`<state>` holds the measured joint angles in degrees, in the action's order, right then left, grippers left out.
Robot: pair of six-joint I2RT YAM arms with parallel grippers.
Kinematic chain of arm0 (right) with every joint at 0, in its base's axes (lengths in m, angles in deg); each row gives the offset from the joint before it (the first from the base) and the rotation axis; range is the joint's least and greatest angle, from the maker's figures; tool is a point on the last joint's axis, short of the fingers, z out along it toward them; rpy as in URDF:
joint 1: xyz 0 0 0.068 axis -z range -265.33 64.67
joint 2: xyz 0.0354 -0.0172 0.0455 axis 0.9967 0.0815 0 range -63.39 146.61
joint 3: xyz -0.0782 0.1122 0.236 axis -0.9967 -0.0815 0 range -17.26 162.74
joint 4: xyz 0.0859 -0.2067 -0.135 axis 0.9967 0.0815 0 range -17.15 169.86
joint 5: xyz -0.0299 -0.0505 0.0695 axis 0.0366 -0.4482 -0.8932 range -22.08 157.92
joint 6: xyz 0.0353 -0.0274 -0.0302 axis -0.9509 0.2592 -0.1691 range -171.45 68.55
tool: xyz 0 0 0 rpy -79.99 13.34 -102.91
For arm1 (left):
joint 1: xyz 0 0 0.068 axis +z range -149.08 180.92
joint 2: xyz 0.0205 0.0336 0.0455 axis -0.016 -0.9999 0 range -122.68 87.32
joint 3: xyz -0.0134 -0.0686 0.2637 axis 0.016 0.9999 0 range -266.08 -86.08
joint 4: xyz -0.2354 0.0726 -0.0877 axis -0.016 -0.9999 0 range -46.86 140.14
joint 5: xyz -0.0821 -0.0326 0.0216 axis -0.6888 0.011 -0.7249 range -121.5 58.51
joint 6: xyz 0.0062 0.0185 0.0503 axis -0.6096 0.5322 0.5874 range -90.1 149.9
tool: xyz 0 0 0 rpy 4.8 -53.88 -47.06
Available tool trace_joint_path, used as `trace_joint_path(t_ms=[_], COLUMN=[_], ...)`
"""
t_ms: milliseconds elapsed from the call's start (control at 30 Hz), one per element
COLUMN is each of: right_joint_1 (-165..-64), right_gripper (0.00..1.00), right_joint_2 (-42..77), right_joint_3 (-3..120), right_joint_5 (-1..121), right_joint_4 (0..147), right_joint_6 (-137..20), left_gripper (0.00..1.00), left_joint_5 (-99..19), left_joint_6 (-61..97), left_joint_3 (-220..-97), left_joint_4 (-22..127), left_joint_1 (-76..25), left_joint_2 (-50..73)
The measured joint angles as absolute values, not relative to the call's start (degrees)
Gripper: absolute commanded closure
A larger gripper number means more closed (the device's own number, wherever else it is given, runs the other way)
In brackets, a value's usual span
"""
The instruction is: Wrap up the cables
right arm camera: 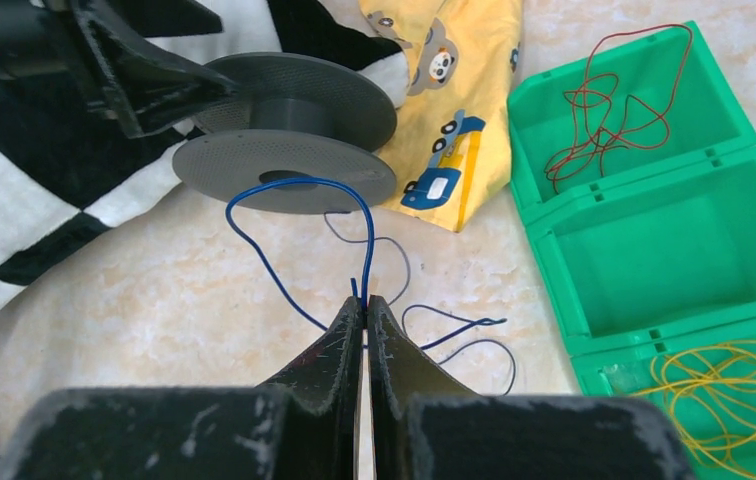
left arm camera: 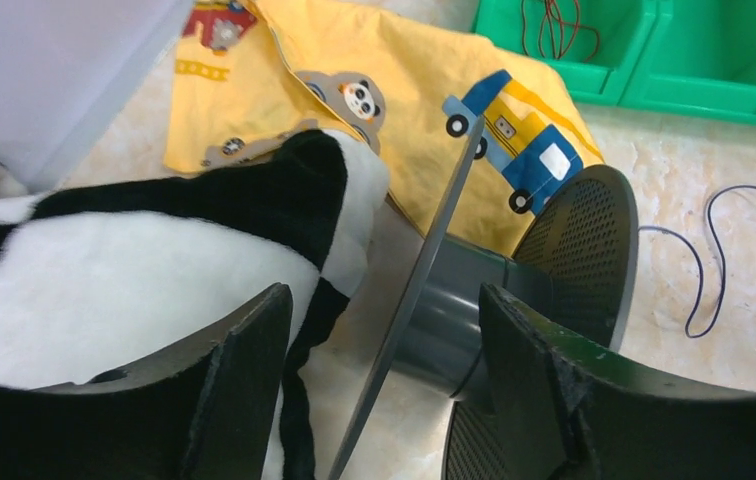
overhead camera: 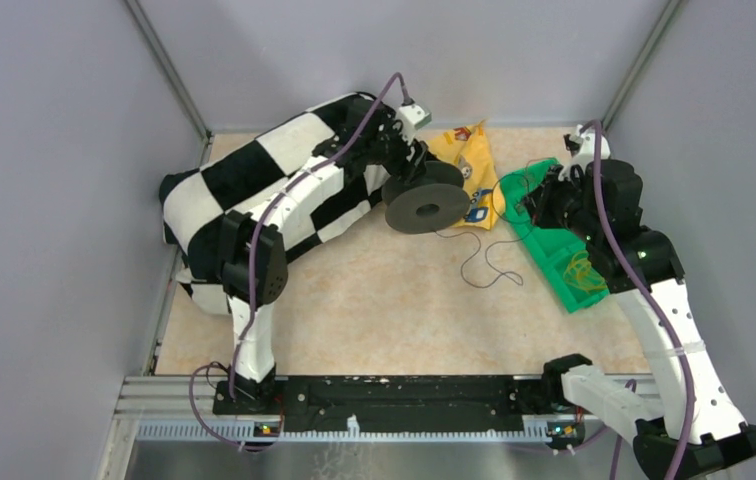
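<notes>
At the far left, a checkered blanket (overhead camera: 244, 190) is heaped on the worktop (overhead camera: 374, 320), and the left arm is stretched across it. The left end effector (left arm camera: 382, 300) is seen at the blanket's right corner, its jaws standing wide apart. The thin near flange of the dark grey spool (overhead camera: 426, 205) is straddled by them. One finger (left arm camera: 244, 380) is placed over the blanket and the other (left arm camera: 534, 380) is lodged between the two flanges, beside the hub. The flange is not pinched, since a gap is left on each side of it. The spool is tipped at a slant just beside the blanket, and the edge of a yellow cloth (overhead camera: 466, 150) printed with cartoon trucks and pandas is overlapped by it.

Further right, the blue cable (right arm camera: 299, 180) is found. It is pinched between the fully closed fingertips of the right end effector (right arm camera: 364, 305), and a tall loop is arched from there toward the spool's lower flange. Whether the loop touches the flange cannot be told. The rest of the cable is trailed in loose curls on the bare worktop between the spool and the green bin (overhead camera: 544, 250).

At the far right, a red cable (right arm camera: 604, 110) is coiled in the bin's far compartment, and yellow cables (right arm camera: 724, 385) are bundled in its near one.
</notes>
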<state>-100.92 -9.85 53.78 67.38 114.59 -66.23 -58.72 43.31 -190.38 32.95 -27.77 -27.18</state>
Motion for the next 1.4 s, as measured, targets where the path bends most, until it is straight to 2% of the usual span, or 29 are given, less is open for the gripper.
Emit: trace_joint_path(t_ms=[100, 167, 200, 267, 300, 367, 700, 900, 1133, 1400], right_joint_1=[-100.9, -100.9, -100.9, -100.9, -100.9, -100.9, -102.0, -111.7, -113.0, -113.0], right_gripper=[1.00, 1.00, 1.00, 1.00, 1.00, 1.00, 1.00, 1.00, 1.00, 1.00], right_joint_2=[-9.8, -9.7, -9.6, -9.6, -9.6, -9.6, -7.5, -0.6, -0.4, -2.1], right_joint_3=[53.8, 53.8, 53.8, 53.8, 53.8, 53.8, 54.0, 56.0, 56.0, 55.9], right_joint_5=[66.4, 66.1, 66.1, 66.1, 66.1, 66.1, 59.6, 59.8, 62.1, 66.3], right_joint_4=[114.5, 114.5, 114.5, 114.6, 114.7, 115.0, 113.5, 111.4, 110.7, 112.2], right_joint_6=[-66.7, -66.7, -66.8, -66.9, -66.9, -66.8, -66.5, -67.6, -68.7, -68.6], left_gripper=[0.36, 0.52, 0.66, 0.80, 0.83, 1.00, 1.00, 1.00, 1.00, 1.00], left_joint_5=[-58.6, -58.3, -58.0, -57.4, -57.3, -57.1, -50.2, -36.6, -19.8, -17.5], left_joint_6=[43.5, 43.4, 43.6, 43.0, 43.0, 42.0, 26.0, 21.8, 24.4, 33.4], left_joint_3=[-190.4, -190.4, -190.4, -190.4, -190.4, -190.3, -174.8, -168.5, -159.4, -158.4], left_joint_4=[32.9, 32.9, 32.8, 32.4, 32.0, 32.2, 41.3, 46.3, 53.7, 58.8], left_joint_1=[-28.1, -28.4, -28.5, -28.8, -28.8, -29.0, -32.2, -38.8, -44.4, -44.0], left_joint_2=[-29.1, -30.5, -31.1, -31.4, -31.4, -31.2, -21.9, -17.9, -12.2, -11.6])
